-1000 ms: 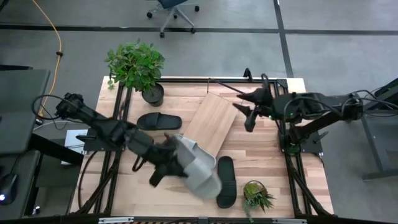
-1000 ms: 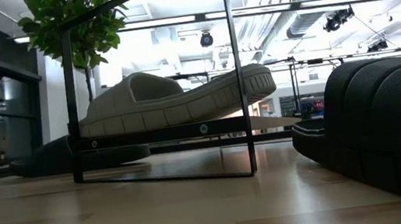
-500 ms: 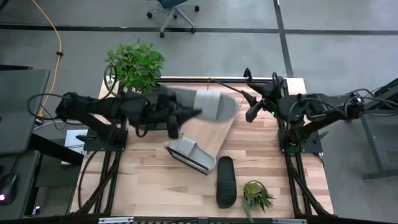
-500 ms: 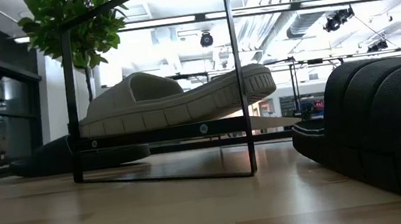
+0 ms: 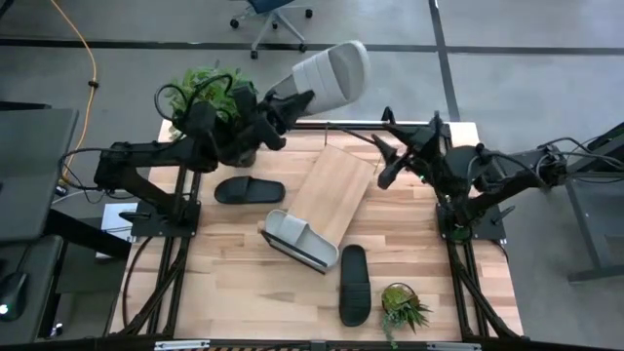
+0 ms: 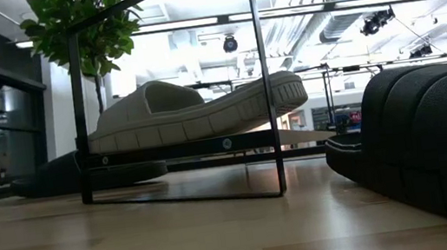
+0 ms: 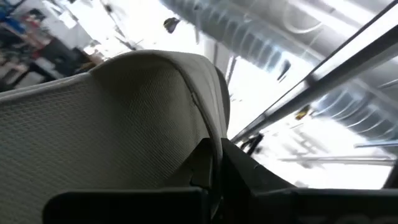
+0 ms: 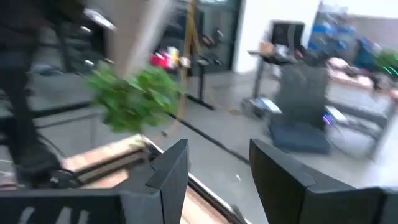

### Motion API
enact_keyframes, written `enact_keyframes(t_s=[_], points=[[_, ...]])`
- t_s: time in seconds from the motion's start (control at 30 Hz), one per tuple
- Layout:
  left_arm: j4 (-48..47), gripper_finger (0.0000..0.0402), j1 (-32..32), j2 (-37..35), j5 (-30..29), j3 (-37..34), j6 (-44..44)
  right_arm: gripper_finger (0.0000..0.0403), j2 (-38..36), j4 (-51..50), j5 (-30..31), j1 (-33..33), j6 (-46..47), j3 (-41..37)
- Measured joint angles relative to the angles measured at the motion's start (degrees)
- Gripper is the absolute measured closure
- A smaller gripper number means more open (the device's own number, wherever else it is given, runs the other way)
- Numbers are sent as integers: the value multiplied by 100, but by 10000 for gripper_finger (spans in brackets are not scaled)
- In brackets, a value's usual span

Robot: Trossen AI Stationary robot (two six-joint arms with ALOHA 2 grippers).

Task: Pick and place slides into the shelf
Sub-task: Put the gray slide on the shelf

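My left gripper [image 5: 290,101] is shut on a pale grey-green slide [image 5: 327,70] and holds it high over the table's far edge. A second pale slide [image 5: 300,240] lies on the near end of the shelf [image 5: 333,185], a light-wood plank set slantwise mid-table; the low view shows this slide [image 6: 195,111] sole-down on the plank. One black slide [image 5: 250,190] lies flat left of the shelf. Another black slide [image 5: 355,285] lies near the front edge. My right gripper [image 5: 384,162] hovers open over the shelf's far right corner, touching nothing. My left gripper pinches the pale slide at the end nearest the arm [image 5: 297,96] between its two fingers. In the left wrist view a finger [image 7: 205,169] lies against the slide's edge [image 7: 214,134]. The slide reaches out beyond the fingers, slanting upward, lifted clear of everything.
A large potted plant [image 5: 210,97] stands at the far left corner, right under my left arm. A small plant [image 5: 402,307] stands at the front right. Thin dark wire frame [image 6: 265,75] rises at the shelf's end. Bare table shows at the near left.
My left gripper has swung from the table's near middle toward the far edge and upward, tipping its fingers up. The pale slide went with it, passing over the shelf and ending high above the far edge. My right gripper has turned slightly and stays open.
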Motion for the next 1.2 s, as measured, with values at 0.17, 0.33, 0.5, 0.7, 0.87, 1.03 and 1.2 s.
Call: enact_keyframes(t_s=[0.17, 0.33, 0.5, 0.7, 0.87, 1.03, 1.2], points=[[544, 395, 190, 238, 254, 0, -352, 243, 365, 1643, -551, -163, -1135, 0], [1093, 392, 324, 507, 594, -2, -602, 243, 662, 2270, -1027, -398, -1270, 0], [1384, 398, 385, 596, 699, -2, -625, 243, 838, 2397, -1039, -524, -1080, -2], [1526, 391, 385, 609, 734, -2, -593, 233, 860, 2597, -1511, -762, -855, -2], [1523, 398, 385, 609, 734, -2, -590, 202, 854, 2784, -1814, -952, -612, -2], [1520, 391, 385, 609, 733, -2, -579, 163, 856, 2887, -1910, -1109, -605, -2], [1516, 396, 385, 609, 731, -2, -502, 147, 925, 3174, -2166, -1253, -441, -1]])
